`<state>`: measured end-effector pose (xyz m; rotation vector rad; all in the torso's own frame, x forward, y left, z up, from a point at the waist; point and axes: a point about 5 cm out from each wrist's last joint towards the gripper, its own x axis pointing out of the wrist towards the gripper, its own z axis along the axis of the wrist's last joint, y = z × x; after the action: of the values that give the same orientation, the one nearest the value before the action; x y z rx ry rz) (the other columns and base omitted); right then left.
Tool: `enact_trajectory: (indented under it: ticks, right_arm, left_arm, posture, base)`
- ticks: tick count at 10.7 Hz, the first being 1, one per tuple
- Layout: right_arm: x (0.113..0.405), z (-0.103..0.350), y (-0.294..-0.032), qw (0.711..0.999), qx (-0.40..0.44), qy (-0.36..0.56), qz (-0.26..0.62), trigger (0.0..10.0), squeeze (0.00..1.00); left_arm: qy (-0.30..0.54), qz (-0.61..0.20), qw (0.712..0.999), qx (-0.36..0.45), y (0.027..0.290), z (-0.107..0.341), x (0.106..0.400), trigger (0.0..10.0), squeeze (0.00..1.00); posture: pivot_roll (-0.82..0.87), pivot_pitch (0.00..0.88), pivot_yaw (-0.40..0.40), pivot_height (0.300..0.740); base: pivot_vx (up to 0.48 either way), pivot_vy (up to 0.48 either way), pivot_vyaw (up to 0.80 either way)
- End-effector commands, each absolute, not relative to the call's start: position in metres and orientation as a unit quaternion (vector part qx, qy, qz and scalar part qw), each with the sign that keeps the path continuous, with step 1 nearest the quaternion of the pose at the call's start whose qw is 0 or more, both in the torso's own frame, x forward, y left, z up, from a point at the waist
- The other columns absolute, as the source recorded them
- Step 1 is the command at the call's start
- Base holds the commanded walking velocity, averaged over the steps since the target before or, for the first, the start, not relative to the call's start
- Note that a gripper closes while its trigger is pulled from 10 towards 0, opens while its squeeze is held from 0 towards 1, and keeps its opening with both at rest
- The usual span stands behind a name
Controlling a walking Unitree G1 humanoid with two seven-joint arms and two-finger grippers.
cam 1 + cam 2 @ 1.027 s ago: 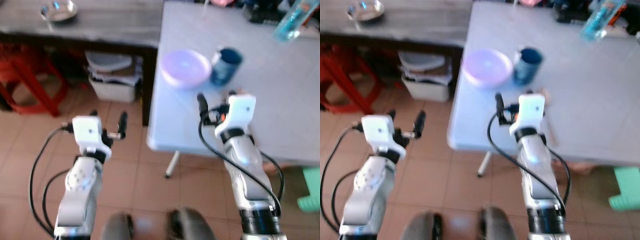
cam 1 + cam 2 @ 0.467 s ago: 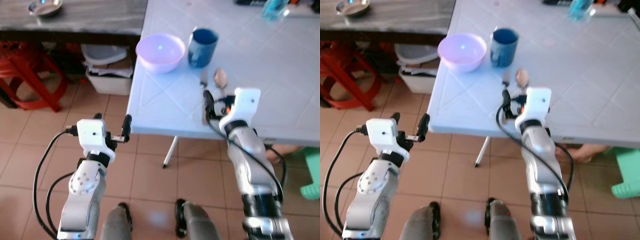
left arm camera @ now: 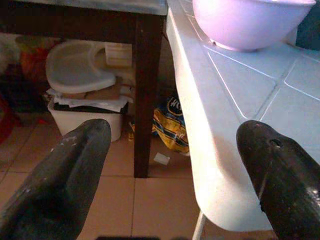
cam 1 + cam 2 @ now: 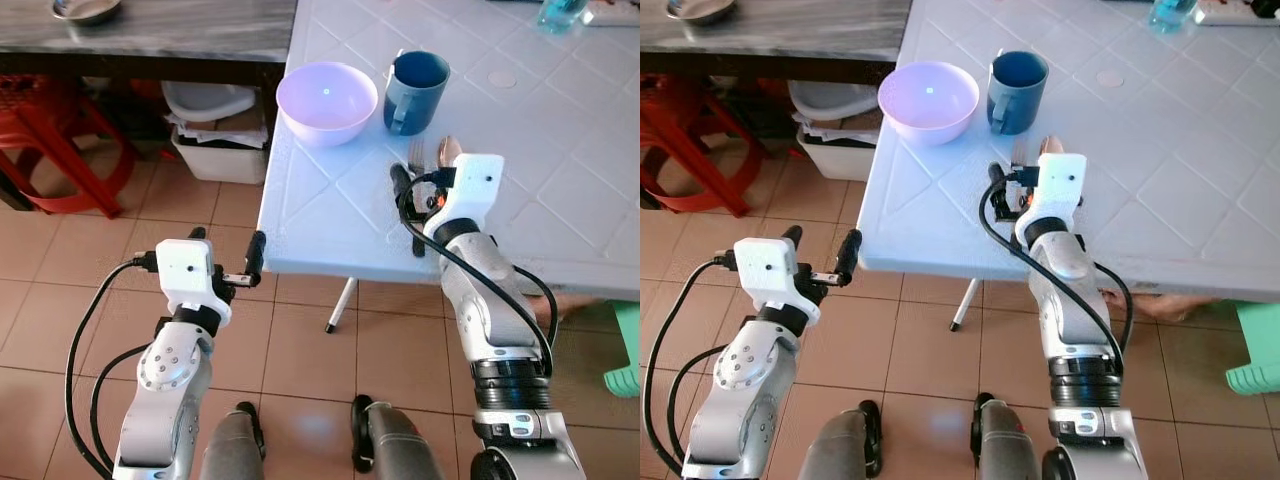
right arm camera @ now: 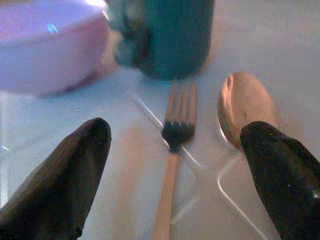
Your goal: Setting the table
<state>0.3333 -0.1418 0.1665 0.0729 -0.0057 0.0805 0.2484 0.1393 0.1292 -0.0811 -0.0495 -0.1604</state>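
Observation:
A lilac bowl (image 4: 327, 100) and a blue mug (image 4: 415, 90) stand side by side near the front left corner of the white table (image 4: 560, 200). Just in front of the mug lie a fork (image 5: 172, 165) and a spoon (image 5: 245, 107), side by side. My right gripper (image 4: 425, 178) is open low over the table, its fingers straddling the fork and spoon, holding nothing. My left gripper (image 4: 226, 240) is open and empty, off the table's left front corner and level with its top.
A dark table at the back left carries a metal bowl (image 4: 85, 8); a white tub (image 4: 215, 135) sits under it. A red stool (image 4: 50, 130) stands left, a green stool (image 4: 628, 350) right. A person's foot (image 4: 565, 305) shows under the white table.
The camera has steadied and drawn nearer the table. My right gripper has moved down toward the fork and spoon. The left arm holds its pose.

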Motion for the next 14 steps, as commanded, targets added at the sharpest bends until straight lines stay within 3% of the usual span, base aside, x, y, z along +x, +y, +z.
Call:
enact_trajectory:
  ticks: [1, 3, 4, 5, 6, 11, 13, 14]
  right_arm:
    - [0.333, 0.162, -0.140, 0.998, 0.036, 0.016, 0.038, 10.0, 0.00]
    - [0.337, 0.157, -0.138, 0.997, 0.036, 0.043, 0.053, 10.0, 0.00]
    - [0.339, 0.159, -0.136, 0.997, 0.034, 0.042, 0.059, 8.5, 0.00]
    - [0.341, 0.164, -0.133, 0.996, 0.035, 0.046, 0.068, 0.5, 0.00]
    - [0.340, 0.161, -0.132, 0.995, 0.037, 0.060, 0.073, 0.0, 0.00]
    - [0.336, 0.137, -0.138, 0.982, 0.066, 0.158, 0.082, 0.0, 0.00]
    - [0.337, 0.131, -0.145, 0.977, 0.063, 0.183, 0.085, 0.0, 0.00]
    - [0.338, 0.127, -0.153, 0.974, 0.073, 0.201, 0.075, 0.0, 0.00]
  left_arm:
    - [-0.019, -0.081, 0.996, -0.035, 0.140, 0.128, 0.244, 10.0, 0.00]
    - [-0.016, -0.083, 0.996, -0.036, 0.139, 0.127, 0.244, 10.0, 0.00]
    - [-0.017, -0.083, 0.996, -0.037, 0.139, 0.128, 0.244, 10.0, 0.00]
    - [-0.017, -0.082, 0.996, -0.037, 0.139, 0.128, 0.244, 10.0, 0.00]
    - [-0.016, -0.081, 0.996, -0.037, 0.139, 0.127, 0.243, 10.0, 0.00]
    - [-0.009, -0.090, 0.995, -0.039, 0.137, 0.125, 0.242, 10.0, 0.00]
    - [-0.006, -0.130, 0.990, -0.054, 0.131, 0.125, 0.238, 10.0, 0.00]
    - [-0.007, -0.199, 0.978, -0.058, 0.120, 0.127, 0.229, 10.0, 0.00]
  posture:
    - [0.03, 0.283, 0.018, 0.740]
    - [0.02, 0.286, 0.017, 0.740]
    - [0.02, 0.287, 0.015, 0.740]
    - [0.02, 0.287, 0.012, 0.740]
    - [0.03, 0.289, 0.008, 0.740]
    - [0.02, 0.295, 0.006, 0.740]
    - [0.02, 0.295, 0.003, 0.740]
    - [0.02, 0.296, 0.003, 0.740]
  base:
    - [0.000, 0.000, 0.00]
    - [0.000, 0.000, 0.00]
    - [0.000, 0.000, 0.00]
    - [0.000, 0.000, 0.00]
    - [0.000, 0.000, 0.00]
    - [0.000, 0.000, 0.00]
    - [0.000, 0.000, 0.00]
    - [0.000, 0.000, 0.00]
